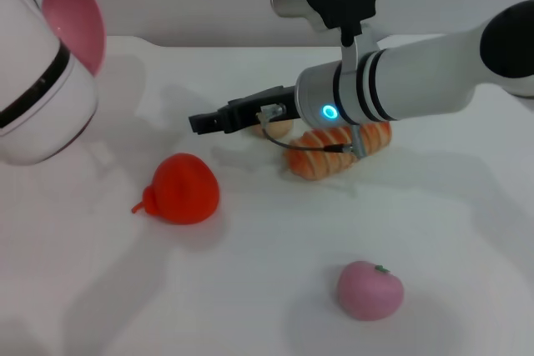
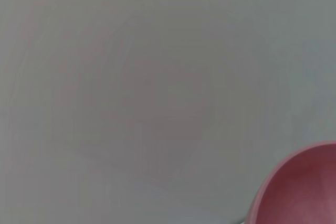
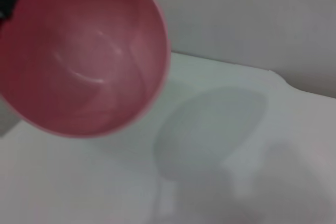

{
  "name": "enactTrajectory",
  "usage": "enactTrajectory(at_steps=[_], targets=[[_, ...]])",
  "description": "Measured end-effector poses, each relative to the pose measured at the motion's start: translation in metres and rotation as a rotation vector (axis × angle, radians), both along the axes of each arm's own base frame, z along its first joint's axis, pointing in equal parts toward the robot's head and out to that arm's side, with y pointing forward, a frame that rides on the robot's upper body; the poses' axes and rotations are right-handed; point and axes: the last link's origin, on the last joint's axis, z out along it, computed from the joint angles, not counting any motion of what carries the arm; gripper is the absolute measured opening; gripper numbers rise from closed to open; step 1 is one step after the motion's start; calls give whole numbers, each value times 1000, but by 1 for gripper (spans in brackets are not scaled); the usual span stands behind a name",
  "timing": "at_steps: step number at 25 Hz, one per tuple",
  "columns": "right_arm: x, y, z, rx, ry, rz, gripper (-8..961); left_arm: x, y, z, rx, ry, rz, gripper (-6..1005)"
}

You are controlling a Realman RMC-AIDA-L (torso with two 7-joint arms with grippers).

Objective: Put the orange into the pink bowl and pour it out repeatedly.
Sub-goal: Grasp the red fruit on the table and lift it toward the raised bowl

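The orange is lying on the white desk, in its left-middle part, with its small stem pointing toward the robot's left. It is sitting free, touched by neither arm.

The pink bowl is being held up in the air at the upper left of the head view, tipped on its side, and most of it is hiding behind the left arm's white casing. The right wrist view is showing the bowl's inside, which is empty, while the left wrist view is catching only a curved piece of its rim at one corner. The left claw itself is just showing at the top-left corner of the right wrist view, holding the bowl.

The right claw is hovering low over the desk, just behind and to the right of the orange, pointing left. Its dark fingers are appearing close together with nothing between them, though how far they are parted is hard to make out.

Behind the right arm, a striped bread loaf is lying partly covered by the wrist. A small pink toy fruit is sitting near the front edge.
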Motion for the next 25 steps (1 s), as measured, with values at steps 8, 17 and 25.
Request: enactTrajectory(at_steps=[8, 17, 25], targets=[[-10, -24, -10, -135, 105, -6, 757, 1, 5, -3, -11, 29, 2, 43], [5, -28, -20, -150, 52, -25, 753, 5, 11, -9, -37, 43, 2, 43], [11, -26, -25, -150, 4, -25, 747, 9, 12, -10, -46, 46, -6, 43]])
